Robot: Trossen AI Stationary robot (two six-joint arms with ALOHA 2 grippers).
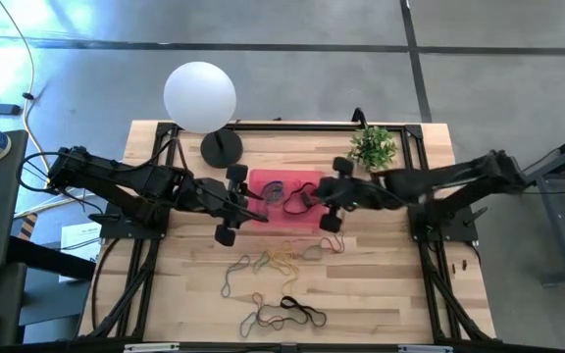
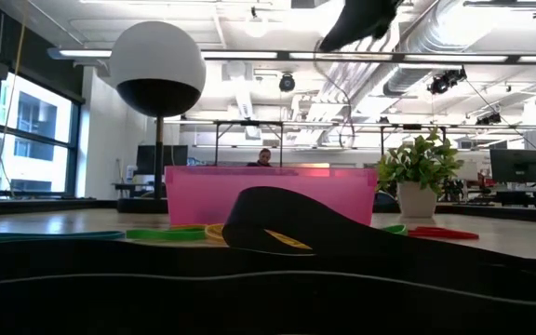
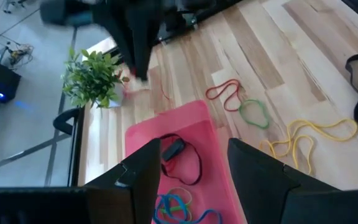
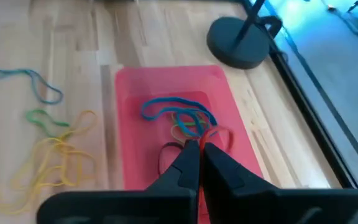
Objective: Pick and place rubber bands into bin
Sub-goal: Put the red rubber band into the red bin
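Open left end effector (image 3: 191, 165) hovers over the bin (image 3: 143, 138) holding rubber bands (image 3: 180, 163).

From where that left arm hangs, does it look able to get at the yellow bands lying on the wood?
Probably yes: the left gripper is open over the bin, and the yellow bands lie on bare table nearby, uncovered.
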